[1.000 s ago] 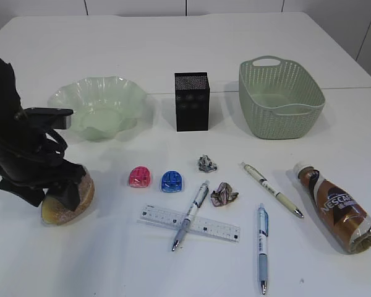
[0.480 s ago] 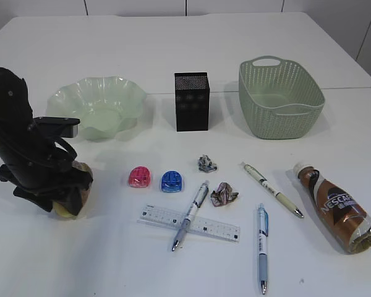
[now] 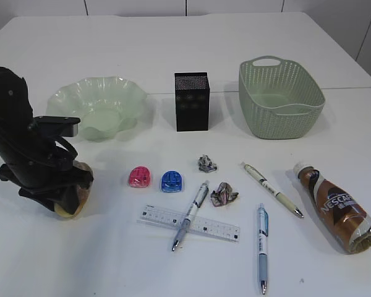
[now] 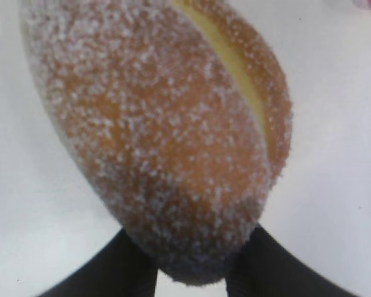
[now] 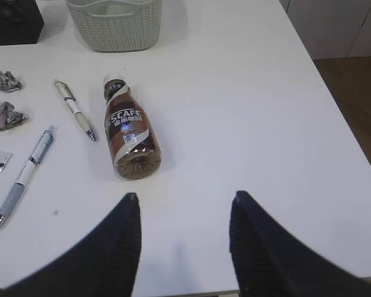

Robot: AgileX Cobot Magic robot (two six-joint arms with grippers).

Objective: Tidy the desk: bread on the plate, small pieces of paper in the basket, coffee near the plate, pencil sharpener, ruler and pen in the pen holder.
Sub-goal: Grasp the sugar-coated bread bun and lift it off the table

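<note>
Left gripper (image 4: pixel 191 272) is clamping the sugared bread (image 4: pixel 167 136) between both fingers, near the worktop's (image 3: pixel 80 260) left edge; whether the bread is touching the surface cannot be told. Right gripper (image 5: pixel 182 238) is hovering with jaws apart, holding nothing, over the worktop's right front part. Coffee bottle (image 5: pixel 128 129) is lying on its side just ahead of it. Green plate (image 3: pixel 99 106), black pen holder (image 3: pixel 191 101) and basket (image 3: pixel 279 98) are standing in a row toward the back. Sharpeners, ruler (image 3: pixel 189 223), pens and paper scraps are lying mid-worktop.
</note>
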